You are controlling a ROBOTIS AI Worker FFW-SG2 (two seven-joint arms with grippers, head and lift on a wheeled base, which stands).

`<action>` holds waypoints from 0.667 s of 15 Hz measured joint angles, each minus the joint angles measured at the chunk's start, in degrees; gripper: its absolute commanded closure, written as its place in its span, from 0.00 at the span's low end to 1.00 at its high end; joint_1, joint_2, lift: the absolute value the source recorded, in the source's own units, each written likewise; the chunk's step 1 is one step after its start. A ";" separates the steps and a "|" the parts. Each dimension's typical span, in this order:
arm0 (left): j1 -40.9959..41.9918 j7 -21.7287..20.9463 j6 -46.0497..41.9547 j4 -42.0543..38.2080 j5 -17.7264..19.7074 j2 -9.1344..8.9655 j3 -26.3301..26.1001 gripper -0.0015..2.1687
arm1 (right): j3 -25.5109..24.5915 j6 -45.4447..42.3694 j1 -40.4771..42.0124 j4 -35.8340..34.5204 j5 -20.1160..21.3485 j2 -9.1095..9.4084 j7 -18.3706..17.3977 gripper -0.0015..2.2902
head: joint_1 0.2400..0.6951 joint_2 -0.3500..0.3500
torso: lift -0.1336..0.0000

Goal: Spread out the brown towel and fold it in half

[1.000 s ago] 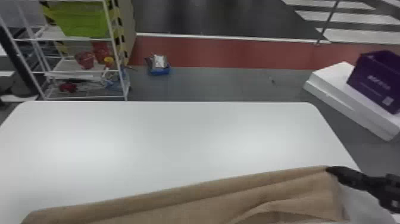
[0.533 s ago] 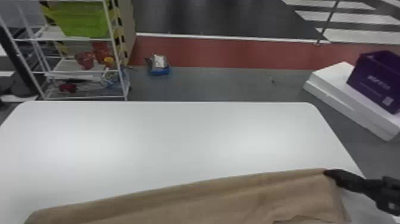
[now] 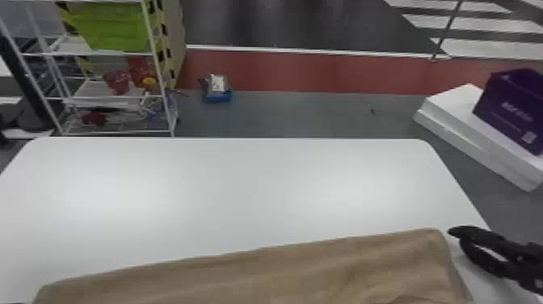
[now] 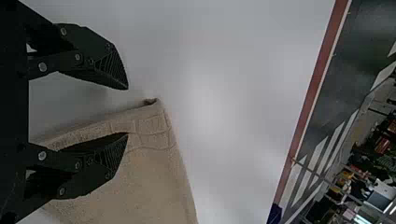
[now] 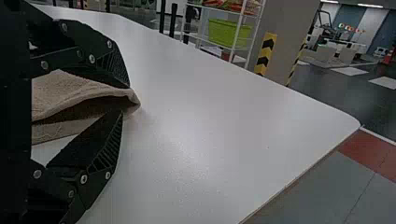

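Brown towel point(image 3: 258, 275): on the white table point(image 3: 242, 182), stretched wide along its near side.
Left gripper point(image 4: 127, 111): partly open by one corner, holding nothing.
Right gripper point(image 5: 125, 99): partly open by the other corner; looks empty too.
Spreading: looks mostly done.
Half fold: can't tell; maybe still to finish and smooth.

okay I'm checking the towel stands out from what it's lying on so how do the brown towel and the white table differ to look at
The towel is brown and creased, with a ridged band near one edge; the table is white and smooth. In the head view, the towel's far edge slants, while the table's runs straight across between rounded corners. Both are one plain colour.
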 measured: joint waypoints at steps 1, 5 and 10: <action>0.00 0.27 -0.01 -0.05 0.21 -0.01 0.48 0.01 | -0.11 -0.11 0.96 -1.32 0.33 0.00 0.06 0.03 | 1.00 0.40 | 0.07; 0.00 1.72 -0.31 0.01 1.17 -0.51 2.21 0.01 | -0.37 -12.26 7.85 -13.05 10.80 1.83 3.04 0.04 | 1.00 0.36 | 0.07; -0.14 3.55 -0.32 -0.67 5.27 -1.38 6.13 0.01 | -5.63 -50.79 12.31 -30.20 28.04 7.63 19.66 0.06 | 1.00 0.38 | 0.07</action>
